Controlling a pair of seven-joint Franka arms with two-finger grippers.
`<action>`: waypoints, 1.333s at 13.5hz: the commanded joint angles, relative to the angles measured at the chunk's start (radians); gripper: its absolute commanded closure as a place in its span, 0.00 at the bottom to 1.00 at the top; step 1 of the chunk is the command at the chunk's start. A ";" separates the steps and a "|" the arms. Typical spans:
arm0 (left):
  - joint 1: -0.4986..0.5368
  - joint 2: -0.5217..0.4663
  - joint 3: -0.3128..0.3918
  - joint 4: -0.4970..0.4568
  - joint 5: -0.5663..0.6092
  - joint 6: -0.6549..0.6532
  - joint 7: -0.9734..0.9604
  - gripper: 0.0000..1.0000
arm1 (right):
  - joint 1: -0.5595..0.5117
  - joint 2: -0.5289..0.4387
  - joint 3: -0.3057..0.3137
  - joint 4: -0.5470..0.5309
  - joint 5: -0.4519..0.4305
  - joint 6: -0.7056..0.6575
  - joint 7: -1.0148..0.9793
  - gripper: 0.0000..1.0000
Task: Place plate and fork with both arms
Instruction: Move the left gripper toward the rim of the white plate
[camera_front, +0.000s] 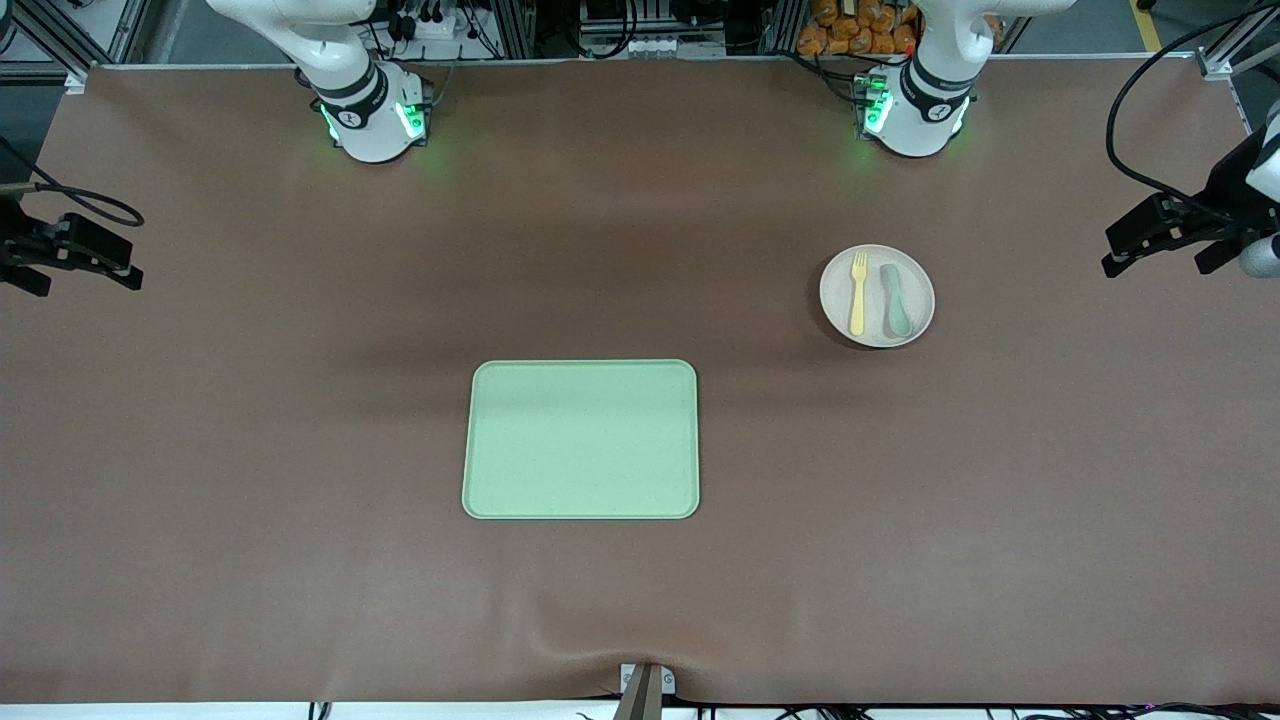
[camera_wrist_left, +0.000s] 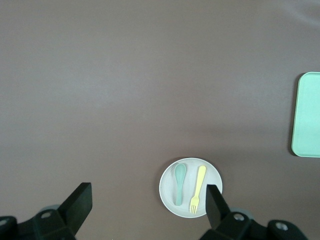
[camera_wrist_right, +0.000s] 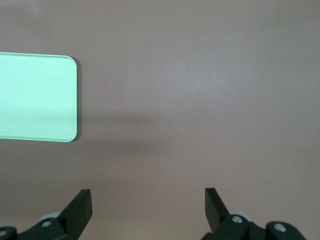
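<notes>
The pale round plate lies on the brown table toward the left arm's end, farther from the front camera than the tray. On it, side by side, lie the yellow fork and a grey-green spoon. My left gripper hangs open and empty, high over the left arm's end of the table. In its wrist view the plate and fork show far below the left gripper. My right gripper hangs open and empty over the right arm's end; below the right gripper is only bare table.
A rectangular light-green tray lies empty mid-table, nearer to the front camera than the plate; the same tray appears in both wrist views. Both arm bases stand along the table's back edge. A small bracket sits at the front edge.
</notes>
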 joint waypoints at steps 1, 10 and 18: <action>0.003 0.005 0.001 0.011 -0.012 -0.012 0.008 0.00 | 0.002 -0.002 -0.004 0.005 0.008 -0.004 -0.006 0.00; 0.012 0.065 -0.001 0.003 -0.010 -0.021 0.019 0.00 | 0.002 -0.002 -0.004 0.005 0.008 -0.004 -0.006 0.00; 0.026 0.140 -0.004 -0.139 -0.015 0.086 0.024 0.00 | 0.001 -0.002 -0.004 0.004 0.010 -0.007 -0.006 0.00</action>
